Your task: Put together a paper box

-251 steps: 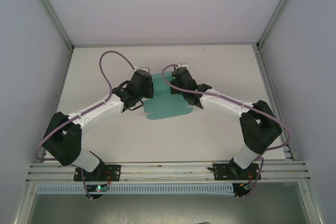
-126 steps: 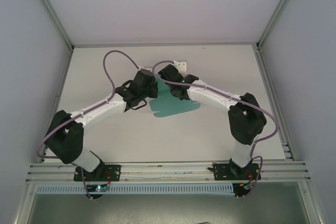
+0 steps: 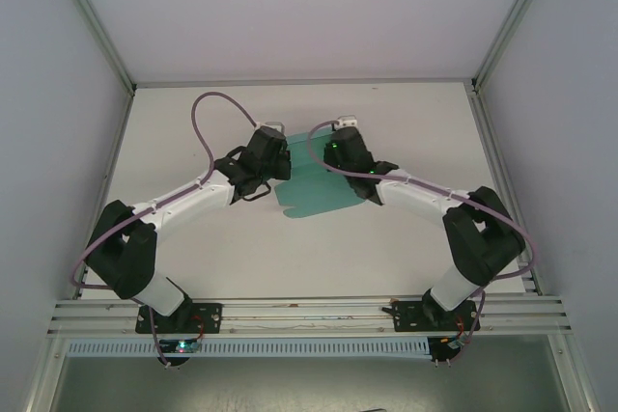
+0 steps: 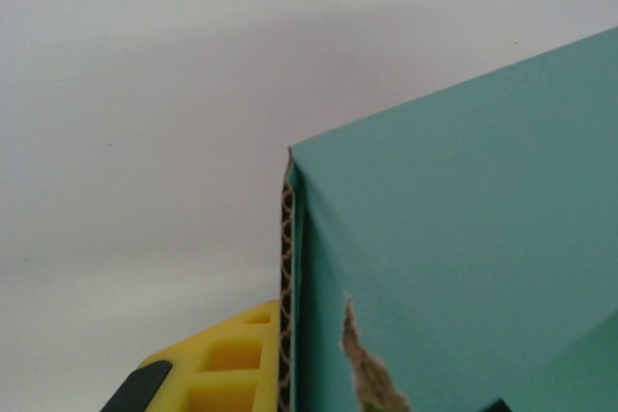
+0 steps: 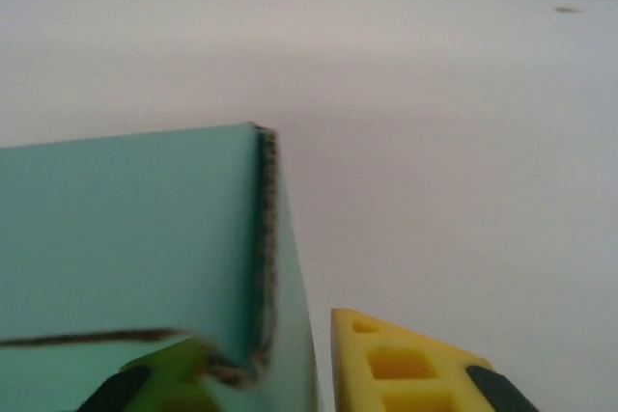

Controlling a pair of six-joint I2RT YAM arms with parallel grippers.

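One paper box (image 3: 311,192) — left hand (image 3: 282,165) clamps it, right hand (image 3: 330,163) narrowly parted astride its wall.

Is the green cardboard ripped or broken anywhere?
Yes. In the left wrist view, the teal-green corrugated card box has a small tear near its folded edge. The green surface is peeled away there, showing brown paper underneath.

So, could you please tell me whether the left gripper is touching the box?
Touching. The left wrist view shows the yellow finger flush against the corrugated edge of the box, with no gap.
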